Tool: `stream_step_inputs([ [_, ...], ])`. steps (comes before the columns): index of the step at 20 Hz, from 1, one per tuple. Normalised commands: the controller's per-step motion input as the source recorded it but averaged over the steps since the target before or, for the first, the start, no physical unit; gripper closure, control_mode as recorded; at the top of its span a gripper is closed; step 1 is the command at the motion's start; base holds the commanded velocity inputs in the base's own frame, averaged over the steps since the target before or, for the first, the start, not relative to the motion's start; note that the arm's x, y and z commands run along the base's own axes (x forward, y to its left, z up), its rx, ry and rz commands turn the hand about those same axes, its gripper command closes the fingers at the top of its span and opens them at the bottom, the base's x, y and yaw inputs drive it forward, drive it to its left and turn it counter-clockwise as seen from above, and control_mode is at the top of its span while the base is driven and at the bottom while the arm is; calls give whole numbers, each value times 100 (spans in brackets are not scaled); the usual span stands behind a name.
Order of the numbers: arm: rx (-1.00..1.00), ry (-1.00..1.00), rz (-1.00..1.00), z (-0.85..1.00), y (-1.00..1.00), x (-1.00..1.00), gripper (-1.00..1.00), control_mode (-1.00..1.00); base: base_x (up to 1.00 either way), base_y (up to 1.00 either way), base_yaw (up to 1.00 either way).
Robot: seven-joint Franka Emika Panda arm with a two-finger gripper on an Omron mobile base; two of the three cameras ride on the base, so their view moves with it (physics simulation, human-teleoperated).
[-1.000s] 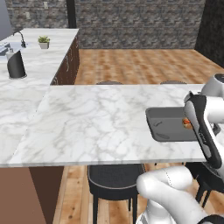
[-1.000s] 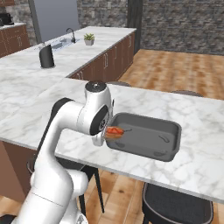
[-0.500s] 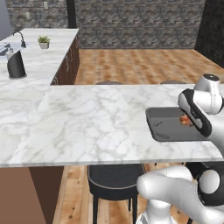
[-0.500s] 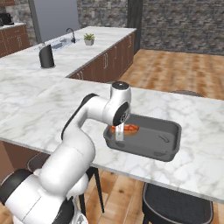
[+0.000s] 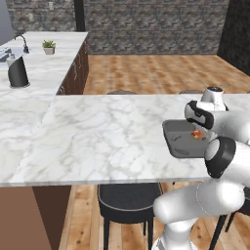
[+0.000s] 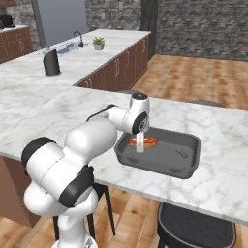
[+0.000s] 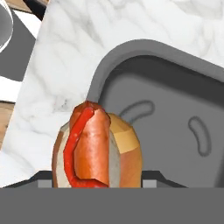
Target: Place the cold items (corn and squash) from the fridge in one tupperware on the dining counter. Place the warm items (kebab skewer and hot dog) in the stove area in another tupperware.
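Observation:
My gripper [image 6: 140, 145] is shut on the hot dog [image 6: 144, 142], a red-orange sausage in a tan bun. It holds the hot dog up above the left part of a dark grey tupperware [image 6: 190, 170]. The tupperware stands near the front edge of the dining counter [image 6: 220, 181]. In the left base view the hot dog [image 5: 197, 134] shows just below my hand, over the tupperware [image 5: 176, 145]. Up close in the hand view, the hot dog [image 7: 93, 148] hides my fingertips, with the tupperware's floor [image 7: 175, 118] behind it. The hot dog does not touch the floor.
Dark stools [image 5: 128, 202] [image 6: 193, 227] stand under the counter's front edge. On the far counter are a black jug [image 5: 18, 72] [image 6: 51, 63], a small potted plant [image 5: 48, 46] [image 6: 99, 42] and a sink faucet [image 6: 77, 35].
My hand has carried the hot dog from the tupperware's left rim further in over its floor, and the arm has folded closer to the base.

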Motion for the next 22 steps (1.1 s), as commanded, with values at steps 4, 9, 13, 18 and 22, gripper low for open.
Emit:
stream_step_inputs([
  [4, 0, 2, 0, -51, -5, 49, 100, -100, 0, 0, 0],
  [9, 0, 0, 0, -51, -24, 47, 100, -100, 0, 0, 0],
  [13, 0, 0, 1, -49, -20, 36, 100, -100, 0, 0, 0],
  [18, 13, -4, 2, -9, -26, 17, 100, -100, 0, 0, 0],
  [22, 16, -12, 0, 0, -23, 0, 100, -100, 0, 0, 0],
])
